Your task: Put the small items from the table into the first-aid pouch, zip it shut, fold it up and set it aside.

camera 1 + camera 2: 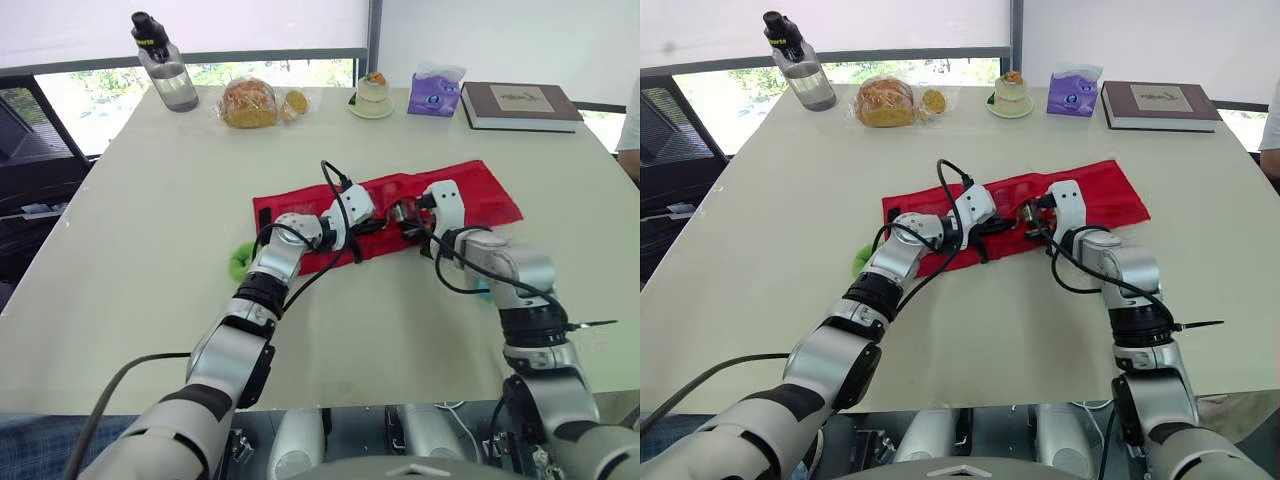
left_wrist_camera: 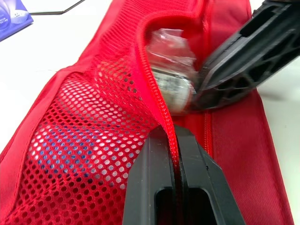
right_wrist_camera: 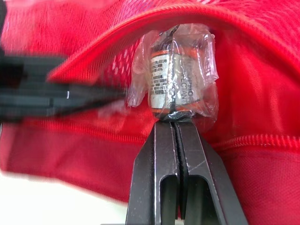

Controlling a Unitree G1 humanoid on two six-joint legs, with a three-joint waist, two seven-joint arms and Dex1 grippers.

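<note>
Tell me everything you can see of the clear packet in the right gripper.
The packet is crinkled clear plastic around two small cylinders with white printed labels and orange bands. The right gripper pinches one end of it with shut fingers, holding it in the open mouth of the mesh pocket of the red pouch.

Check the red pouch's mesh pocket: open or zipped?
Open. Left end effector pinches its zipper edge up; right end effector holds a wrapped packet at the gap.

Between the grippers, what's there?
The clear-wrapped packet, pinched by the right gripper, at the red pouch's pocket mouth, whose edge the left gripper clamps. Left wrist view shows it.
</note>
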